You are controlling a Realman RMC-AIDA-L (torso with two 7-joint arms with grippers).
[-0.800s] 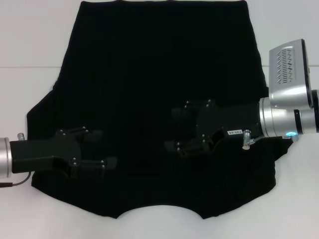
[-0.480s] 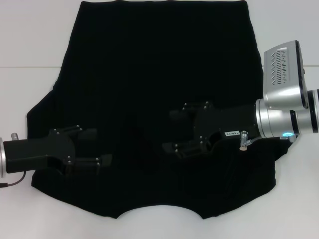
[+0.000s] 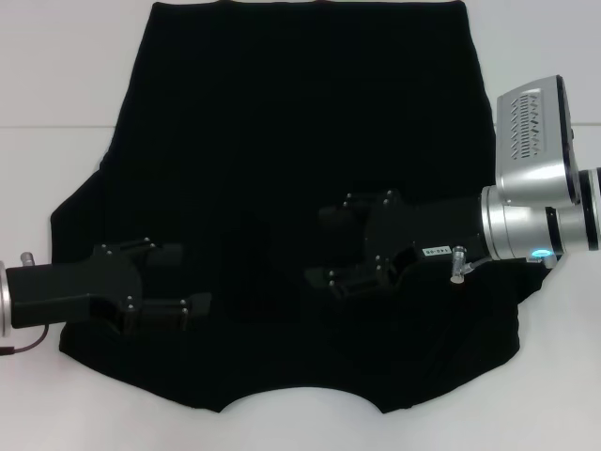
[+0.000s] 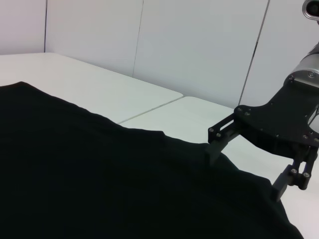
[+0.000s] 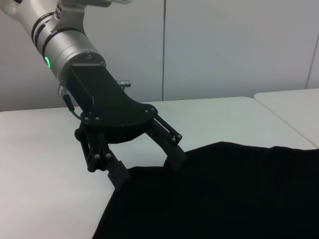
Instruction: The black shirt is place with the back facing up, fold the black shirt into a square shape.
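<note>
The black shirt point(image 3: 300, 122) lies spread flat on the white table point(image 3: 56, 75), plain side up, with its neckline at the near edge. My left gripper point(image 3: 183, 280) is open and low over the shirt's near left part, by the sleeve. My right gripper point(image 3: 324, 247) is open over the shirt's near middle-right, pointing left. The left wrist view shows the shirt point(image 4: 75, 174) and the right gripper point(image 4: 244, 172) beyond it. The right wrist view shows the shirt point(image 5: 239, 189) and the left gripper point(image 5: 147, 169) at its edge, with nothing between the jaws.
White table surface borders the shirt on the left, right and near sides. A table seam point(image 3: 47, 127) runs across at the far left. Pale wall panels point(image 4: 199, 45) stand behind the table.
My left gripper has drawn back a little to the left. My right gripper has shifted slightly left. The shirt lies as before.
</note>
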